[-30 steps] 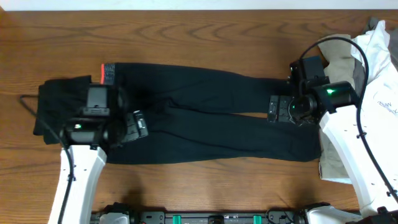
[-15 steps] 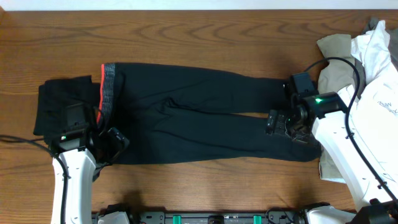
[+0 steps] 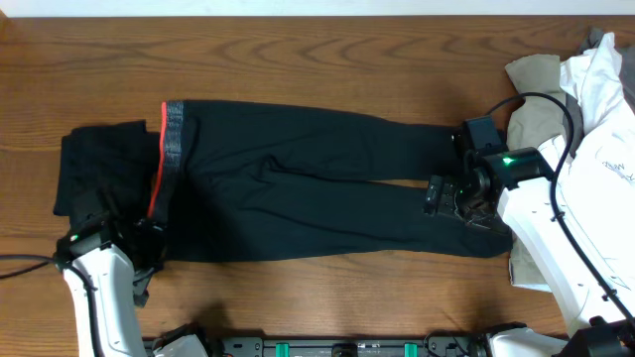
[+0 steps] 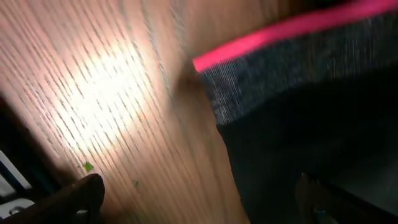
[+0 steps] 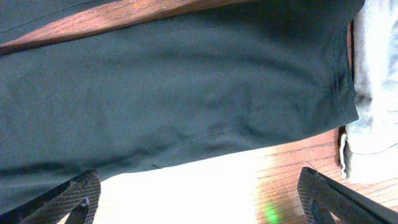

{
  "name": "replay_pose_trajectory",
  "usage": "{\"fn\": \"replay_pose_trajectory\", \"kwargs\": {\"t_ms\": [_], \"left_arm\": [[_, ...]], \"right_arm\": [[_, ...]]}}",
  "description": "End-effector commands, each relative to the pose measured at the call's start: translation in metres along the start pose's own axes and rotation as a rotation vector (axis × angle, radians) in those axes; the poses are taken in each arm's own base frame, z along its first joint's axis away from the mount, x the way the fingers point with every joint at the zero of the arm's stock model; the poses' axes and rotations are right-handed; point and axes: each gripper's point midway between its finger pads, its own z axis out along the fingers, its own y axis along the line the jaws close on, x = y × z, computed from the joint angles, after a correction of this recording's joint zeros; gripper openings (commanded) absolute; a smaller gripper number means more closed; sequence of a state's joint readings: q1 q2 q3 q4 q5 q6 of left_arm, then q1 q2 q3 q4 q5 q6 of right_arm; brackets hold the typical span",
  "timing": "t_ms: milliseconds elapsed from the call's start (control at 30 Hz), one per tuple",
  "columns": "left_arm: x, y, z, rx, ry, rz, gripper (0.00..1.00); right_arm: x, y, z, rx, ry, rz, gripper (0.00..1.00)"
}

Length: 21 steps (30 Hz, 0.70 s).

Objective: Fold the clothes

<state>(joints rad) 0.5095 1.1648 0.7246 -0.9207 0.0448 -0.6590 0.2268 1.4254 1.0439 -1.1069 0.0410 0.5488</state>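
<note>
L arm: folded low at near-left table (image 3: 298, 59) edge, left gripper (image 4: 199, 193) spread wide, empty, over waistband (image 3: 171, 149) corner | R arm: reaching in from right, right gripper (image 5: 199, 193) splayed, empty, above hems (image 5: 336, 74) | trousers (image 3: 317, 203): flat across mid-table, waistband leftward, black garment (image 3: 99, 169) beside it

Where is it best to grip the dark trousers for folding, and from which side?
Probably the leg hems, from above at the right end: the trousers lie flat and straight, and this free edge sits under the open right fingers.

White garment (image 3: 609, 77), partly beyond the right edge
</note>
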Motion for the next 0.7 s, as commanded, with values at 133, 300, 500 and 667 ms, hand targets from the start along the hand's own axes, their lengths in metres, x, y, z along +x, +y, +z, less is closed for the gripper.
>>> {"fn": "replay_pose_trajectory", "kwargs": {"t_ms": [133,300,500,667], "left_arm": [[-0.001,0.018,0.024,-0.011,-0.011,-0.089,0.95],[-0.002,0.008,0.042,0.061,-0.031,-0.066,0.92],[-0.010,-0.001,0.048,0.113,-0.074,-0.063,0.72],[-0.010,-0.001,0.051,0.115,-0.075,-0.063,0.24]], "right_arm": [[0.001,0.001,-0.003,-0.001,-0.013,0.006,0.99],[0.001,0.001,-0.003,-0.001,-0.013,0.006,0.99],[0.001,0.001,-0.003,-0.001,-0.013,0.006,0.99],[0.001,0.001,-0.003,-0.001,-0.014,0.006,0.99]]}}
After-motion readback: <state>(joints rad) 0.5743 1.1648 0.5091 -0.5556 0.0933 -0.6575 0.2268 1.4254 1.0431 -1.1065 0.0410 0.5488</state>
